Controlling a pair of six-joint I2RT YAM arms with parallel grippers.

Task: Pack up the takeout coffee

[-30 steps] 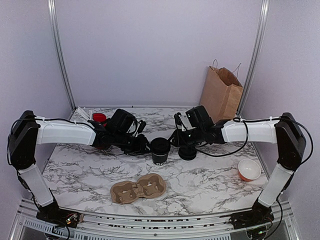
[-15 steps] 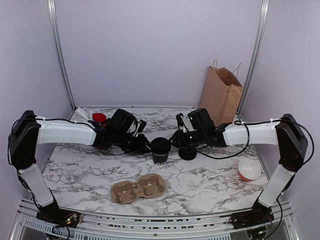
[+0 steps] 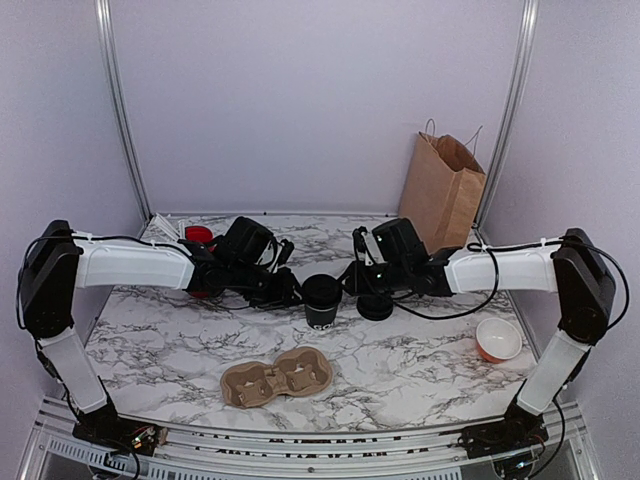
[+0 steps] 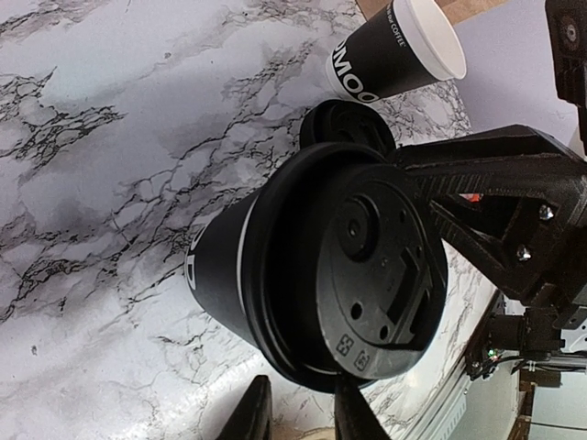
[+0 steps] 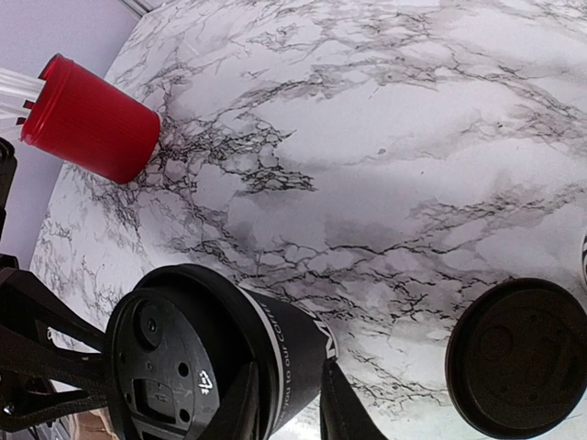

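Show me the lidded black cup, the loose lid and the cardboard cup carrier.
lidded black cup (image 3: 321, 290): top external view, on its lid.
loose lid (image 5: 518, 357): right wrist view, on its top face.
cardboard cup carrier (image 3: 277, 381): top external view, on its middle.

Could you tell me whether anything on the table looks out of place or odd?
A loose black lid lies on the table beside the lidded cup, while a second black cup next to it stands uncapped. Nothing looks spilled.
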